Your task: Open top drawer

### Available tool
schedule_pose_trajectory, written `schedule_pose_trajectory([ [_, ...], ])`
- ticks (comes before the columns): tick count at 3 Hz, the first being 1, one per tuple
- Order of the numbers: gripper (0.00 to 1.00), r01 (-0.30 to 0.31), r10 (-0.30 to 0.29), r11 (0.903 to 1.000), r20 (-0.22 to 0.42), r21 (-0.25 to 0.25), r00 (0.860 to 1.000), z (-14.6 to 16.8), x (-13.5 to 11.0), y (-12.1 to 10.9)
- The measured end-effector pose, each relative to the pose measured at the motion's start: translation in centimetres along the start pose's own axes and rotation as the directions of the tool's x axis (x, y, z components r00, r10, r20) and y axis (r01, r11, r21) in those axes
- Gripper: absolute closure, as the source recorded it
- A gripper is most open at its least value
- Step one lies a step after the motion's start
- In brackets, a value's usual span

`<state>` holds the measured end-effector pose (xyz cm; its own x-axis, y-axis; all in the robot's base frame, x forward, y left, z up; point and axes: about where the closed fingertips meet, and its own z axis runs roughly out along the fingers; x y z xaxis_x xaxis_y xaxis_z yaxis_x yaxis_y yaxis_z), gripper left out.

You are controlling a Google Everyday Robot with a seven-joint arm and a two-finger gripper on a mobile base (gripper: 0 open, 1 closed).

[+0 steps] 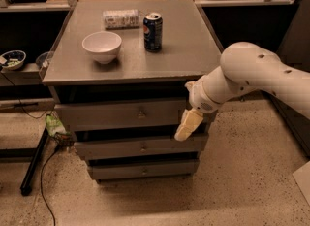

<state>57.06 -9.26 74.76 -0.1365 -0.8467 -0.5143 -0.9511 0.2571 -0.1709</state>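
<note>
The top drawer is the widest grey front of three, just under the grey tabletop, with a small round knob at its centre. Its front stands about flush with the cabinet. My gripper, cream-coloured on a thick white arm coming in from the right, hangs pointing down-left in front of the drawer's right end. It is to the right of the knob and apart from it, holding nothing that I can see.
A white bowl, an upright blue soda can and a lying can rest on the tabletop. Two narrower drawers sit below. A black pole and cables lie on the floor at left.
</note>
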Motion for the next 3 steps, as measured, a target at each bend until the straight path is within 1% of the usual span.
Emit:
schedule_pose_trajectory([
  [1,0.0,-0.005,0.005,0.9999,-0.002,-0.016,1.0,2.4,0.3,-1.0],
  [2,0.0,0.003,-0.003,0.9997,-0.012,-0.023,1.0,3.5,0.1,-1.6],
  [3,0.0,0.055,-0.057,0.9974,-0.042,-0.047,0.997,5.8,-1.1,-3.3],
])
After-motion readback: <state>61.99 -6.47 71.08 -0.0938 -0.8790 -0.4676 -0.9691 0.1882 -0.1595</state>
